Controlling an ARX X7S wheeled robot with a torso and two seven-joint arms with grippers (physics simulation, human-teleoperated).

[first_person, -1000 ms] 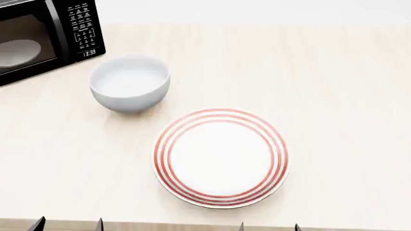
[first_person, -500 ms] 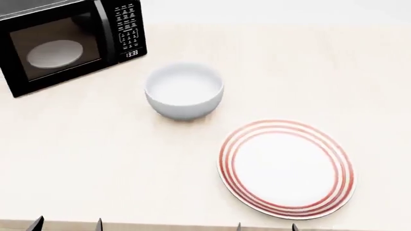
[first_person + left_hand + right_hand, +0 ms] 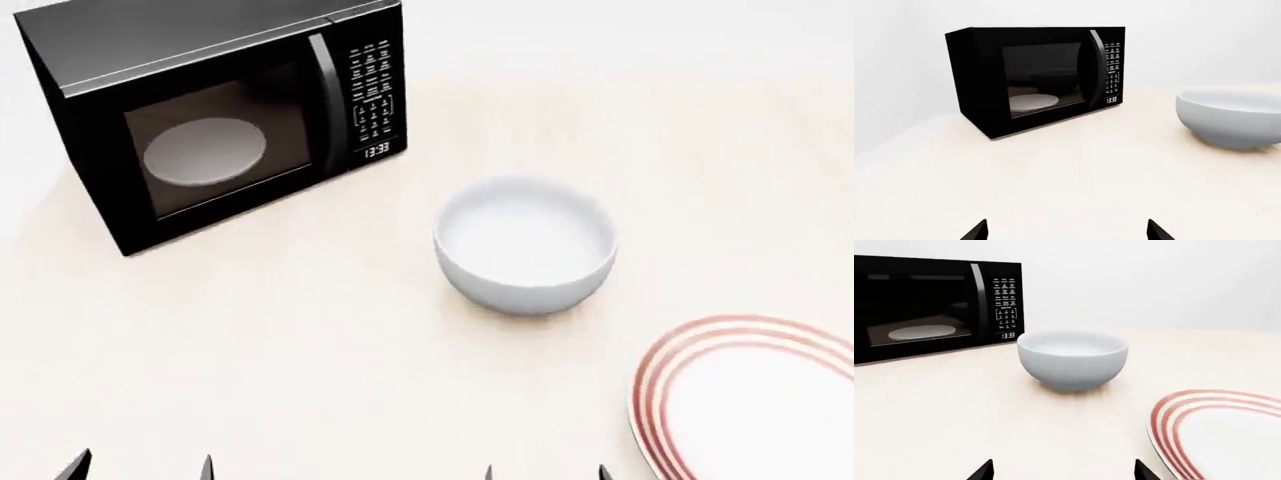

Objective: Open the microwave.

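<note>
The black microwave [image 3: 220,120] stands at the far left of the pale table, its door shut; it also shows as the microwave [image 3: 1034,77] and the microwave [image 3: 934,310]. A vertical black handle [image 3: 324,100] runs between the glass window and the keypad [image 3: 374,85]. The white turntable [image 3: 204,150] shows through the glass. My left gripper [image 3: 140,468] and right gripper [image 3: 545,472] sit at the near table edge, both open and empty, far from the microwave. Only the fingertips [image 3: 977,231] show.
A white bowl [image 3: 525,243] stands right of the microwave, and shows as the bowl [image 3: 1073,359]. A red-ringed white plate [image 3: 747,400] lies at the near right. The pale table [image 3: 267,350] stretches between the grippers and the microwave.
The head view has swung left: microwave, bowl and plate all shifted rightward and down in frame, and the whole microwave has come into view. The gripper tips stay at the bottom edge.
</note>
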